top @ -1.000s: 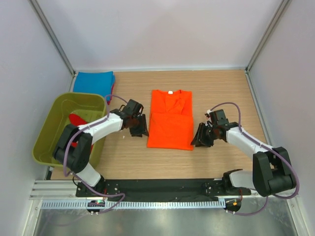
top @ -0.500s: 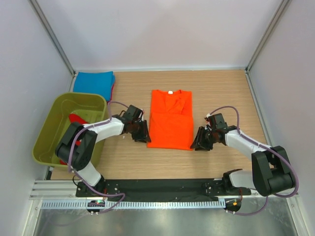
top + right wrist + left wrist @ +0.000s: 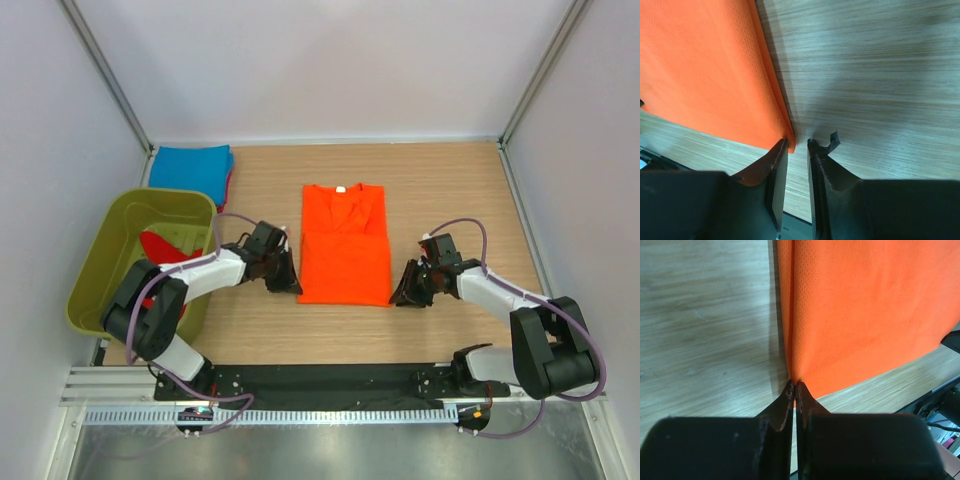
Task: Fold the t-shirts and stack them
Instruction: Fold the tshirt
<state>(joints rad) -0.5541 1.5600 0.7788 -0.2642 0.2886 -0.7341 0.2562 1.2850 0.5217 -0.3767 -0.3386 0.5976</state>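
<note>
The orange t-shirt [image 3: 345, 245] lies flat in the middle of the table, sleeves folded in and the white neck label at the far end. My left gripper [image 3: 295, 286] is at its near left corner; in the left wrist view the jaws [image 3: 795, 385] are shut on that corner of the orange cloth [image 3: 865, 310]. My right gripper [image 3: 398, 296] is at the near right corner. Its jaws [image 3: 798, 142] stand a little apart, open, with the tip of the orange cloth [image 3: 705, 75] between them, against the left finger. A folded blue t-shirt [image 3: 190, 165] lies at the back left. A red t-shirt [image 3: 165, 245] sits in the tub.
The olive-green tub [image 3: 100, 280] stands at the left edge, close behind my left arm. A strip of red cloth [image 3: 229, 185] shows under the blue t-shirt's right side. Grey walls close the table on three sides. A black rail [image 3: 330, 378] runs along the near edge.
My left gripper slid down to the shirt's near left corner and shut on it. The right gripper moved slightly nearer and its jaws narrowed around the near right corner.
</note>
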